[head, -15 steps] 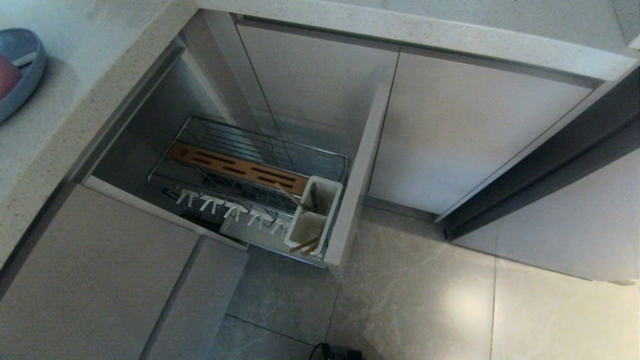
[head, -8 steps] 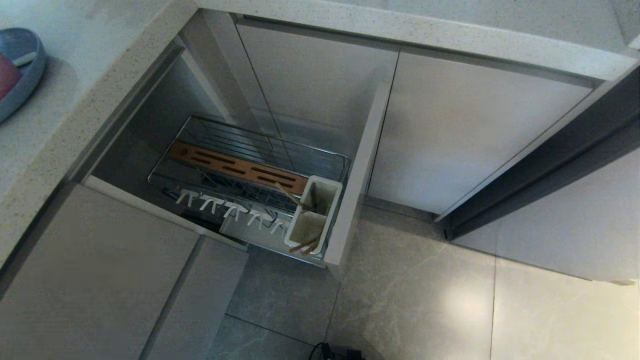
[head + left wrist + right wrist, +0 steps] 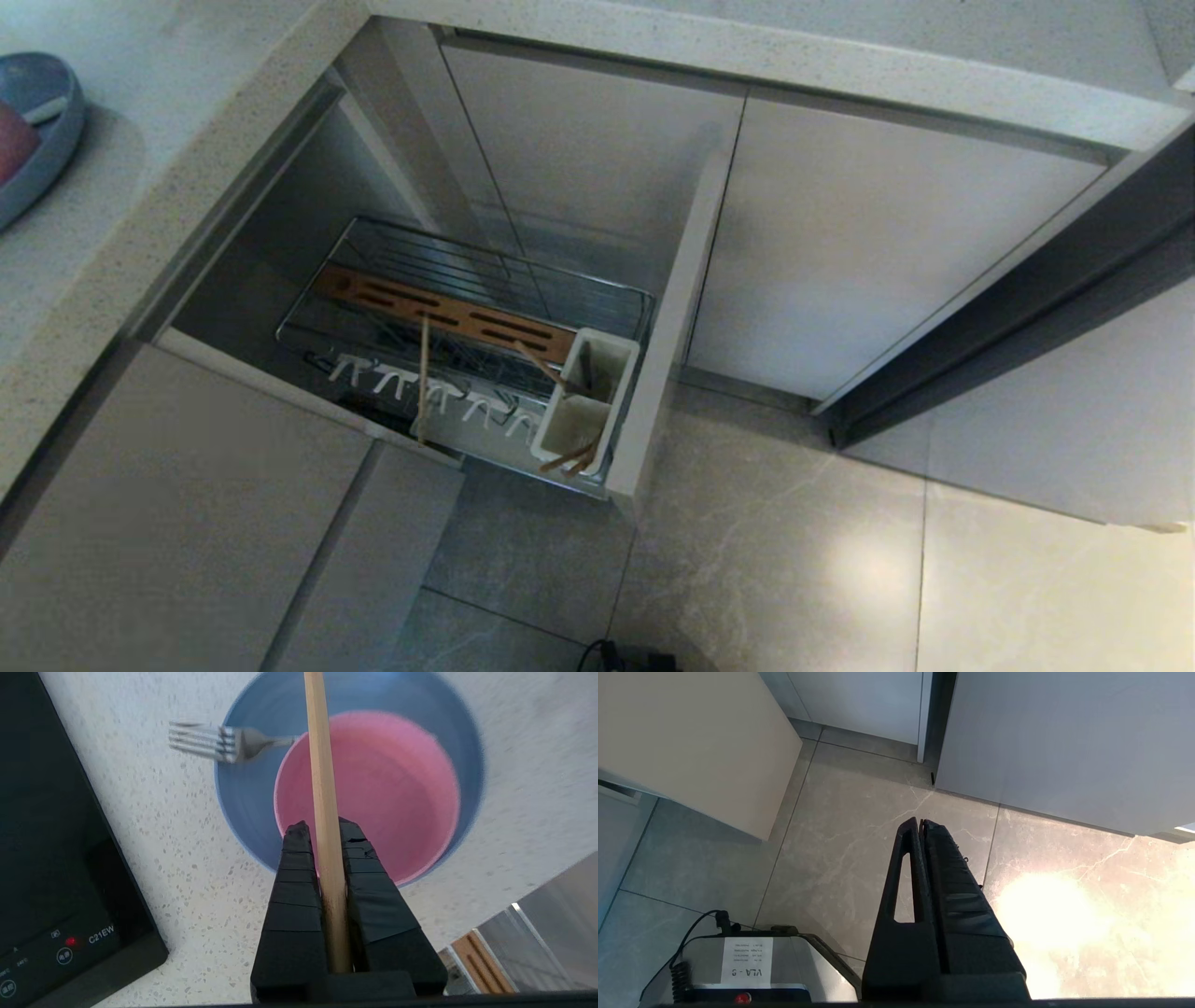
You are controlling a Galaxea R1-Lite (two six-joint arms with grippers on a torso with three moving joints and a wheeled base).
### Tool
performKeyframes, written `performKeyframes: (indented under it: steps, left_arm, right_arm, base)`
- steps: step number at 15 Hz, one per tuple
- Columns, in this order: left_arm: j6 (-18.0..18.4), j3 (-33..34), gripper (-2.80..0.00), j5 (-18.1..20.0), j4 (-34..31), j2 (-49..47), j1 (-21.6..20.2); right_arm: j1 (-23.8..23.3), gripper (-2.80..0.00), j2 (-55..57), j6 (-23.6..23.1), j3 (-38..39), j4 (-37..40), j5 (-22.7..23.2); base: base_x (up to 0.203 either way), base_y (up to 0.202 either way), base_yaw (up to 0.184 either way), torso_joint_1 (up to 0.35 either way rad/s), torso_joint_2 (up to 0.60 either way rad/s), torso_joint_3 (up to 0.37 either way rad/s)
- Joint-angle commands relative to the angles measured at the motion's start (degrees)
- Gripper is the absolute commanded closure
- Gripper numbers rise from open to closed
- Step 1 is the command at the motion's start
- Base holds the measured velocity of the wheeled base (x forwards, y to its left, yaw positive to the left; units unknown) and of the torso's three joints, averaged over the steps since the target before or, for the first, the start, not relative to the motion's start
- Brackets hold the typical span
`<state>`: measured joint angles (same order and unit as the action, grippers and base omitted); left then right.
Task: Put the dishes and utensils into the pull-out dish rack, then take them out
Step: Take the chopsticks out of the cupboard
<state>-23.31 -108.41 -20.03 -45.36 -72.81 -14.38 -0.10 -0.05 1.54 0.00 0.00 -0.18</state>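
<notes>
You see a pink bowl [image 3: 373,793] in a light-blue plate [image 3: 243,788], tan chopstick [image 3: 322,779], white-speckled counter [image 3: 163,835], black cooktop [image 3: 42,812]

Left gripper [image 3: 322,828]: black ridged fingers [image 3: 292,877] closed from both sides on a single wooden chopstick [image 3: 322,788], which runs straight out between the tips toward the top centre of the left wrist frame. The same chopstick [image 3: 423,378] appears as a thin, near-vertical stick at centre left of the head frame; the arm itself lies outside that frame. Right gripper [image 3: 920,822]: fingers pressed together, holding nothing, pointing downward in the lower centre of the right wrist frame, arm parked.
</notes>
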Motion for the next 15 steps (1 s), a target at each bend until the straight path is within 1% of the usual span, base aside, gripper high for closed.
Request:
performKeyframes:
  steps: [1,6,9,15]
  left_arm:
    - [-0.2,1.3,0.0,-0.1,-0.4,-1.1,0.0]
    - [-0.3,3.6,0.0,0.1,-0.4,-5.5,0.5]
    - [-0.7,3.6,0.0,0.3,0.3,-7.7,2.6]
    - [-0.8,2.0,0.0,0.0,5.8,-7.4,1.8]
  right_arm:
    - [0.0,0.0,0.0,0.0,0.0,0.0,0.0]
    - [0.0,0.0,0.0,0.0,0.0,0.0,0.0]
    - [0.0,0.0,0.0,0.0,0.0,0.0,0.0]
    - [0.0,0.0,0.0,0.0,0.0,0.0,0.0]
  base:
    - [0.0,0.0,0.0,0.0,0.0,0.0]
    - [0.0,0.0,0.0,0.0,0.0,0.0]
    - [0.0,0.0,0.0,0.0,0.0,0.0]
    - [0.0,0.0,0.0,0.0,0.0,0.0]
